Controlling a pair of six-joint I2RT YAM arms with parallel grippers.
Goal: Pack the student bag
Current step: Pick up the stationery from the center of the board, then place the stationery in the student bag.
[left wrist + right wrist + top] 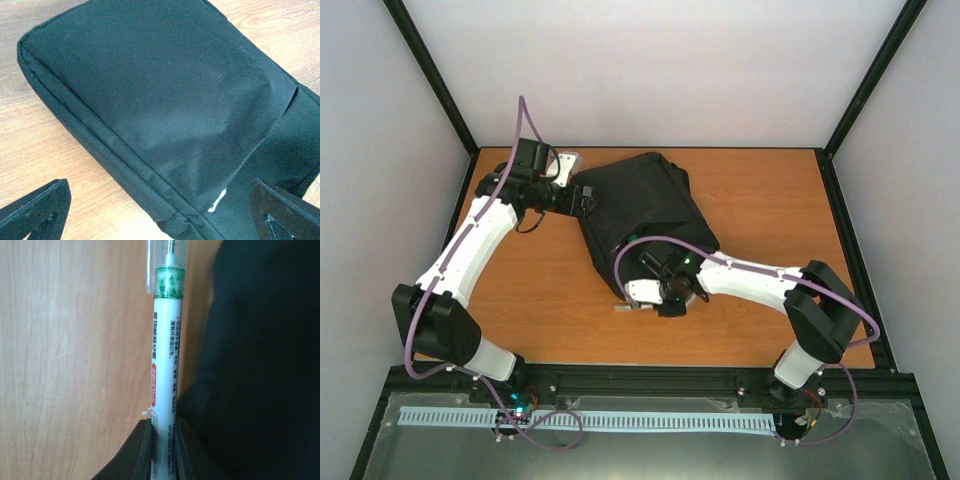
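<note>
— Student bag: location?
— One item, black fabric, lying flat on the wooden table about mid-table, set askew to the table edges. A stitched seam runs along its long side in the left wrist view, where the bag fills most of the frame. A small white tab shows near its lower edge.
— Left gripper: condition?
— Spread wide, nothing between the fingers. It sits at the bag's far-left corner; the left dark fingertip is over bare wood, the right one over the bag. Contact with the fabric: cannot tell.
— Right gripper: condition?
— Narrow, clamped on one marker pen. White barrel with printed text and a red label, green section under a clear cap. The fingers pinch the lower barrel.
— Position of that pen?
— At the bag's near edge, over bare wood, with the black fabric just beside it on the right.
</note>
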